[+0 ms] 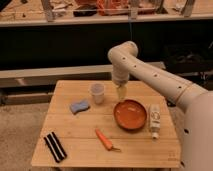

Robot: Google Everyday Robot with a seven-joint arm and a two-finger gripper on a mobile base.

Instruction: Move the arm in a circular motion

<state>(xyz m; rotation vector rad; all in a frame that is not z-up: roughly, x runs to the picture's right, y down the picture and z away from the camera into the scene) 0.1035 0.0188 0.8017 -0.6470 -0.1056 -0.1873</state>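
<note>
Arm [156, 80]: my cream-white segments rise from the lower right, run up and left to a rounded joint above the far edge of the table [75, 131], then the last link drops straight down. Rows of small dark holes show along the long segment.

Gripper [121, 93]: hangs at the narrow tip, pointing down, above the table's far half. It sits just over the far rim of the orange bowl [130, 115] and just right of the clear cup [97, 93]. Whether it is spread or closed I cannot tell. It holds nothing that I can see.

Table contents: blue sponge [80, 106] left of the cup. White bottle [154, 120] lying just right of the bowl. Orange carrot [105, 140] near the front edge. Black-and-white striped object [54, 146] at the front left corner.
</note>
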